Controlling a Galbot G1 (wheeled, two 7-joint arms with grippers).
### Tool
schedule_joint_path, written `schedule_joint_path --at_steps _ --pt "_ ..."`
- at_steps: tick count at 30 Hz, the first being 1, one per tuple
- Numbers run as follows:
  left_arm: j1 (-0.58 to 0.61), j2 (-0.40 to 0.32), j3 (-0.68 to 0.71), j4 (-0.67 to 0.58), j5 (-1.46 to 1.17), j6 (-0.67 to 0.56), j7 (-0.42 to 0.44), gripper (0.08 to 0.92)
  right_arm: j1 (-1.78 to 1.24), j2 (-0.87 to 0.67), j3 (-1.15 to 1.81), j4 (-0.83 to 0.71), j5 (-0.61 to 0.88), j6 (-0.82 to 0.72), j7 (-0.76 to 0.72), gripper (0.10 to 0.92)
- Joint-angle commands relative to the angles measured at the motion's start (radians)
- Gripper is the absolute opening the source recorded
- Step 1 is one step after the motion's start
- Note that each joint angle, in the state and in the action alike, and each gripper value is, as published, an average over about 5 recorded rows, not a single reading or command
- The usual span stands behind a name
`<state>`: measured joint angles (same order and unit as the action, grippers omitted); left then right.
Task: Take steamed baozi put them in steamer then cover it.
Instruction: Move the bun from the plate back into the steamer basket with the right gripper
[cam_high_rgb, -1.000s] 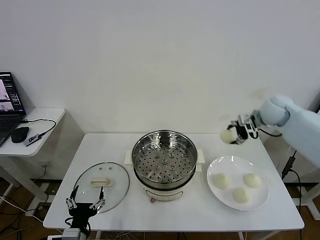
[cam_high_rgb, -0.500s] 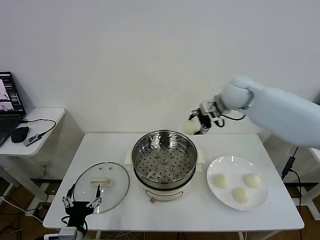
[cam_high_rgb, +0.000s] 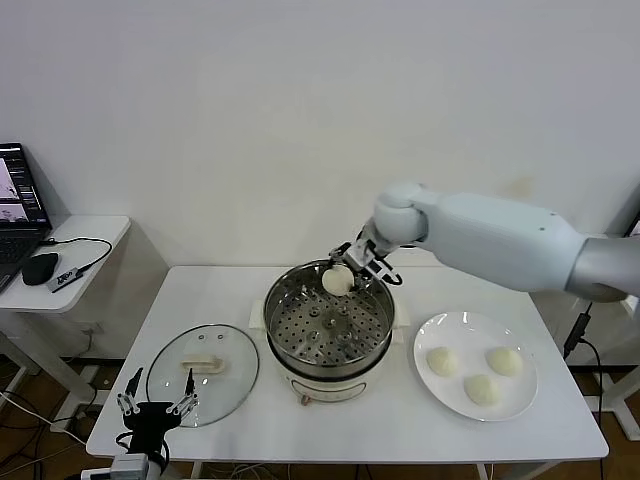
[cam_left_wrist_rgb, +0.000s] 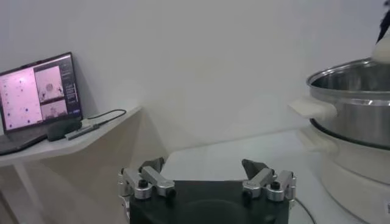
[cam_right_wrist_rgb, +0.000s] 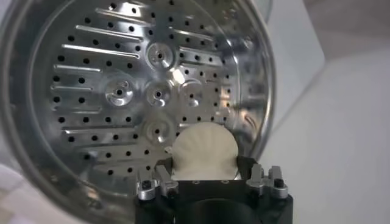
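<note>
Steel rim of the steamer (cam_high_rgb: 300, 283) partly hides nothing from the head view: right gripper (cam_high_rgb: 352, 265) clasps one baozi (cam_high_rgb: 337, 280) above the perforated tray; three buns (cam_high_rgb: 482, 389) sit on the plate (cam_high_rgb: 430, 388), and the cover (cam_high_rgb: 236, 372) lies by the spread-fingered left gripper (cam_high_rgb: 153, 406). Left wrist view cuts off the steamer (cam_left_wrist_rgb: 359, 103). Right wrist view: the gripper body hides the baozi's (cam_right_wrist_rgb: 203, 151) lower edge.

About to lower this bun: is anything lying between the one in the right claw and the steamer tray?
No. The right wrist view shows the baozi in the right claw over the bare perforated tray of the steamer.
</note>
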<state>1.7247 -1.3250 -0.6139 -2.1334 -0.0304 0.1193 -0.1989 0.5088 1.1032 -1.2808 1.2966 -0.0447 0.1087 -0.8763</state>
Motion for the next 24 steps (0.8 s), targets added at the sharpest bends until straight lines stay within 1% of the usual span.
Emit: schedule_joint_path --at_steps 1,8,14,17,20,24 --pt "0.000 -0.002 -0.001 -0.002 0.001 0.000 0.003 0.823 -0.029 0.090 -0.045 -0.075 -0.166 0.155 0.040 0.653" --pt "0.001 0.000 -0.001 0.002 0.001 -0.002 0.003 0.823 -0.056 0.123 -0.030 -0.142 -0.276 0.219 0.066 0.653" --pt "-0.001 0.003 -0.002 0.004 0.000 -0.002 0.003 0.823 -0.067 0.133 -0.025 -0.157 -0.306 0.240 0.075 0.656" --pt "-0.001 0.002 -0.001 0.003 0.001 -0.001 0.003 0.823 -0.072 0.132 -0.027 -0.160 -0.297 0.243 0.077 0.665" --pt "-0.001 0.002 0.000 0.004 0.001 -0.001 0.004 0.823 -0.076 0.128 -0.028 -0.158 -0.283 0.247 0.087 0.706" --pt "-0.001 0.001 0.001 0.005 0.001 -0.001 0.003 0.823 -0.057 0.115 -0.026 -0.138 -0.239 0.247 0.094 0.792"
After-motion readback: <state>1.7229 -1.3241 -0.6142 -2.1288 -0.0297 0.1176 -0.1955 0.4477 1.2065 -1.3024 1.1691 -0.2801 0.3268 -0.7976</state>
